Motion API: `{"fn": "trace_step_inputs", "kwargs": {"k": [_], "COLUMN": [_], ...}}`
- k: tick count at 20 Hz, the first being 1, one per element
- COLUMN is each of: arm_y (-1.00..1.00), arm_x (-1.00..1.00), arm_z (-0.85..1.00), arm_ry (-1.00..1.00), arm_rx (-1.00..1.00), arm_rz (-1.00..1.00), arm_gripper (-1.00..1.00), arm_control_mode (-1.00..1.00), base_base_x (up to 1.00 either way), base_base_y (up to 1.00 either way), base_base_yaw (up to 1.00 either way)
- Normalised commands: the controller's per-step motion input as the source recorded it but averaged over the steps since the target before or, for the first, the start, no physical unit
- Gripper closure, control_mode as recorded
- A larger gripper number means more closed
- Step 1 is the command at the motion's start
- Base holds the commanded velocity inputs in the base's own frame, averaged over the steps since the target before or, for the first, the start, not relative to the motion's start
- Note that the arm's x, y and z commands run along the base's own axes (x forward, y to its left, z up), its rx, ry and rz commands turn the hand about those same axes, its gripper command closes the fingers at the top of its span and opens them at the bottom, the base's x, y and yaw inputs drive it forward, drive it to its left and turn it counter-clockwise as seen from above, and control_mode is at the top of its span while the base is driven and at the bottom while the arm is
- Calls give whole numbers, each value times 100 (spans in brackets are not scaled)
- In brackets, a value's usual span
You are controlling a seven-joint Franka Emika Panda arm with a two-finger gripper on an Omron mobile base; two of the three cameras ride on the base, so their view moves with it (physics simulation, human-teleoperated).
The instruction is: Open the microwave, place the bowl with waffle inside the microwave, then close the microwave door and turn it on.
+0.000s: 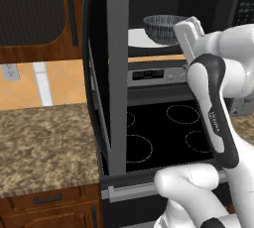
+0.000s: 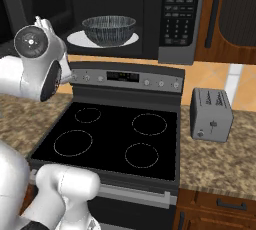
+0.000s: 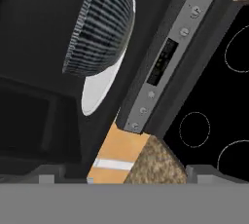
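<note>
The blue-grey streaked round bowl [image 2: 109, 30] sits on the white turntable plate [image 2: 75, 38] inside the dark steel microwave [image 2: 181, 19], whose black glass door [image 1: 101, 68] stands swung open. The two-finger gripper [image 3: 124, 173], jaws spread wide and empty, is apart from the bowl, above the black-topped stove [image 2: 115, 136].

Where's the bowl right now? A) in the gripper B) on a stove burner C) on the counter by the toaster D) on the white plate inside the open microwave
D: the bowl sits on the white turntable plate inside the microwave, door swung open.
</note>
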Motion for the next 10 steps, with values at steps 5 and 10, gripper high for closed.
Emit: {"fn": "trace_step_inputs", "kwargs": {"k": [5, 10], "arm_y": [28, 25], "arm_x": [-100, -100], "arm_z": [16, 32], "arm_ry": [-2, -25], "arm_rx": [-14, -72], "arm_rz": [51, 41], "arm_gripper": [-100, -100], "arm_control_mode": [-100, -100], "base_base_x": [0, 0], "base_base_y": [0, 0], "base_base_yaw": [0, 0]}}
